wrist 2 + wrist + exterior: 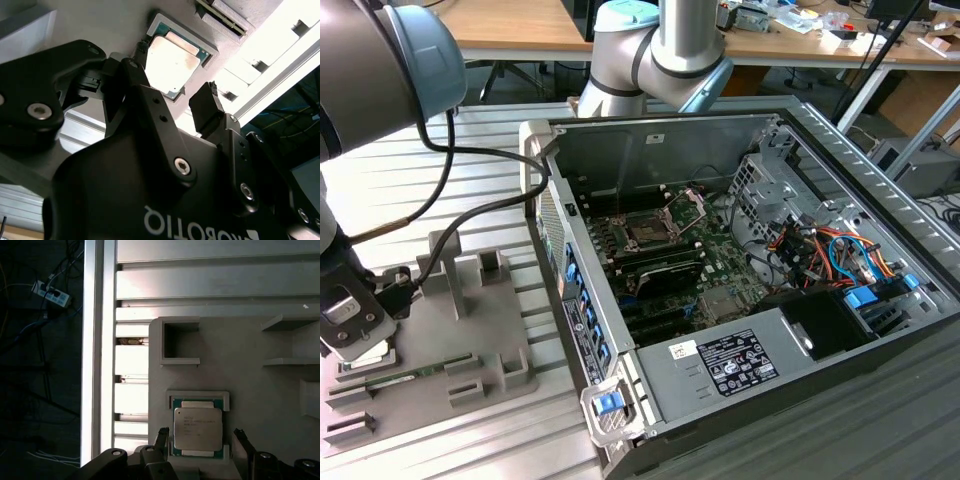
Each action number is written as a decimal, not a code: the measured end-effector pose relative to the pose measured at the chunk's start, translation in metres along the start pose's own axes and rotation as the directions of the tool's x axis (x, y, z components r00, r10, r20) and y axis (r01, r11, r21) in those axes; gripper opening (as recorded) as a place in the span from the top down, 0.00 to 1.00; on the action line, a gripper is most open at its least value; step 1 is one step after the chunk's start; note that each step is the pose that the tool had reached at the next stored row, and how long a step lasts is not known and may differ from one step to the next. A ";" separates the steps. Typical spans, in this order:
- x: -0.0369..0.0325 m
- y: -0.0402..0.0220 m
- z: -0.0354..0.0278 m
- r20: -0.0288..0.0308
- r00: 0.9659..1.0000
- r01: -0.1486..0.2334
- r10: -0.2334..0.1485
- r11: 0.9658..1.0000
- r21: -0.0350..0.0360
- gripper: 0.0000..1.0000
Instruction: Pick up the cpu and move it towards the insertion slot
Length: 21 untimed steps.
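Note:
The cpu [197, 427] is a flat silvery square chip with a thin green rim. It lies in the square recess of a grey plastic tray [250, 375]. In the second wrist view the cpu [172, 62] shows between the two black fingers. My gripper [200, 440] is open just above it, one finger on each side and neither touching the chip. In the exterior view my gripper [358, 338] hangs low over the tray [440, 330] at that view's left. The insertion slot [650, 228] is a dark socket with a metal frame, its silver retaining plate raised, inside the open computer case.
The open computer case [740, 300] stands at the exterior view's right of the tray, with its side wall between the two. A long green memory stick [405, 375] lies in the tray beside the cpu. Upright grey tray posts [445, 265] rise close to my gripper. Cables hang from the arm.

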State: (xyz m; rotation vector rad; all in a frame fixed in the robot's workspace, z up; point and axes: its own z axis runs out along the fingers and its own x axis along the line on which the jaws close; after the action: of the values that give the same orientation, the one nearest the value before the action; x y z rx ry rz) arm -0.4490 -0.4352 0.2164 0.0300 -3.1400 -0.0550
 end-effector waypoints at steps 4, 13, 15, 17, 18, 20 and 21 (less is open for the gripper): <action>0.0000 0.0000 0.0011 0.000 1.000 0.000 0.000 1.000 0.000 0.38; 0.0000 -0.0001 0.0027 0.000 1.000 0.001 -0.001 1.000 0.000 0.38; 0.0000 -0.0001 0.0032 0.000 1.000 0.002 -0.002 1.000 -0.001 0.38; 0.0000 -0.0001 0.0035 0.000 1.000 0.004 -0.004 1.000 -0.001 0.38; 0.0000 -0.0002 0.0035 0.000 1.000 0.004 -0.004 1.000 -0.001 0.38; 0.0000 -0.0002 0.0040 0.000 1.000 0.005 -0.005 1.000 -0.001 0.38; 0.0000 -0.0002 0.0045 0.000 1.000 0.005 -0.005 1.000 -0.001 0.38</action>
State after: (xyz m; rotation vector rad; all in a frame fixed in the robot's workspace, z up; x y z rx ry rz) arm -0.4489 -0.4352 0.2119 0.0374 -3.1399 -0.0560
